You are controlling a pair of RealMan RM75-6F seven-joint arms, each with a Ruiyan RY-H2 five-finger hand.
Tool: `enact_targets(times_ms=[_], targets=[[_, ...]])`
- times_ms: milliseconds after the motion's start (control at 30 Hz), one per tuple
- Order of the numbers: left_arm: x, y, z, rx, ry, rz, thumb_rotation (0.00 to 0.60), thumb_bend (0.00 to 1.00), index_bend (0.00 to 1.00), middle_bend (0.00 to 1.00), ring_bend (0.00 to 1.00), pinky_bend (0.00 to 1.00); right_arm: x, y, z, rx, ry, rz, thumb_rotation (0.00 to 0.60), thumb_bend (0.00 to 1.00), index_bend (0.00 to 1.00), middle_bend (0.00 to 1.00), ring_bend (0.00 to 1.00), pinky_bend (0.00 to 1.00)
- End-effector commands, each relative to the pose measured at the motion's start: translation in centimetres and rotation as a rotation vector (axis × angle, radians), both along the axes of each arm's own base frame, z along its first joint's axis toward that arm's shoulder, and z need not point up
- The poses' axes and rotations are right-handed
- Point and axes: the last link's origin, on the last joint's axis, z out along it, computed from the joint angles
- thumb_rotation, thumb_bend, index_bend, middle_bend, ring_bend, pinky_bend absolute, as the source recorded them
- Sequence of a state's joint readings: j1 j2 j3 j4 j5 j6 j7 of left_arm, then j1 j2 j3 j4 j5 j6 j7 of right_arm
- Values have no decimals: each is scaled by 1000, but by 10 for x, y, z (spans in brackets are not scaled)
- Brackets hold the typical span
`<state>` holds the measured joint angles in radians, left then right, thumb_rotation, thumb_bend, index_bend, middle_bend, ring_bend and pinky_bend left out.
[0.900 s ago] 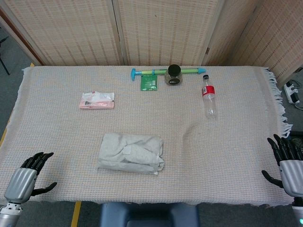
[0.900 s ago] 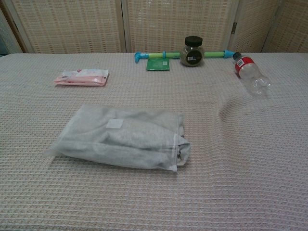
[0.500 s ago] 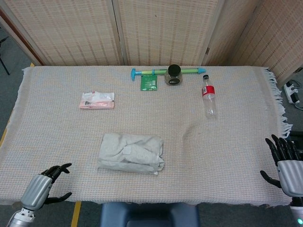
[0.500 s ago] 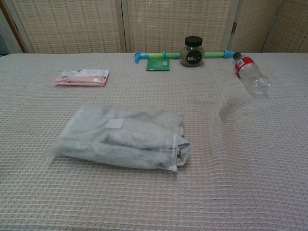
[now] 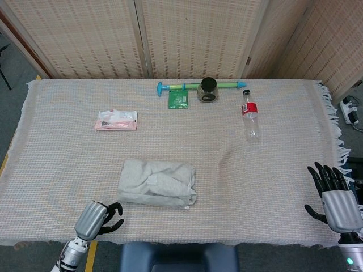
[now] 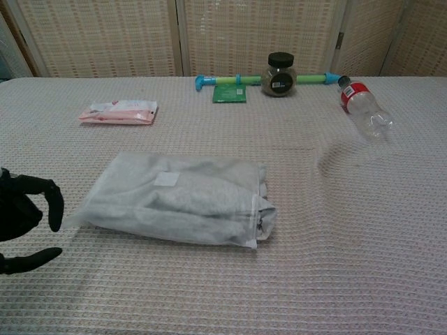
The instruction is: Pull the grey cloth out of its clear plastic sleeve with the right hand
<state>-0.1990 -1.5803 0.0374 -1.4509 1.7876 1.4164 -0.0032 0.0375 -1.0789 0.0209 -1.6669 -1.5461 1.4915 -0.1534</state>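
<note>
**Left hand moved in beside the sleeve; right hand barely shifted**

1. Left hand [image 5: 97, 218]: I have brought it inward along the near edge since the earlier frames; it now sits just left of the sleeve's near-left corner and has entered the chest view. Fingers [image 6: 47, 197] curled but apart, holding nothing, not touching the sleeve.
2. Right hand [image 5: 336, 198]: at the far right edge of the table [image 5: 283, 141], drawn slightly inward from before. Fingers spread, holding nothing, well apart from the sleeve.
3. Sleeve [image 5: 157, 183]: lying flat, near centre of the table, unmoved. Its open end faces right.
4. Cloth [image 6: 188, 192]: grey, folded, still mostly inside the sleeve, poking out a little at the open end.
5. Pink packet [image 5: 116, 120], green pouch [image 5: 179, 98], jar [image 5: 208, 89], green tube [image 5: 187, 86], bottle [image 5: 250, 115]: all at the far side, unchanged.
</note>
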Motion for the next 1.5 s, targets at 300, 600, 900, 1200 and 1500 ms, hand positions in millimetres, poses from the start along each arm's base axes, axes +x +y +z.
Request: enact_targets(times_ms=[300,600,900,1200,1500], targets=[[8,41,-34,175,137,-8,600,315,541,1000,1000,1000,1,-1,0,5,-3,2,600,125,0,0,0,0],[-3,43,-37,169,198,18,600,296,468,1000,1000,1000,2,0,-1,20,-8,9,600,125,0,0,0,0],[-7,41,-34,175,210,30,600,299,487,1000,1000,1000,2,1,-2,35,-12,14,600,125,0,0,0,0],[-20,40,-34,182,238,67,600,299,488,1000,1000,1000,3,3,-1,40,-16,21,600,124,0,0,0,0],[-26,43,-32,200,229,71,599,316,535,1000,1000,1000,4,3,-4,55,-11,22,600,125,0,0,0,0]])
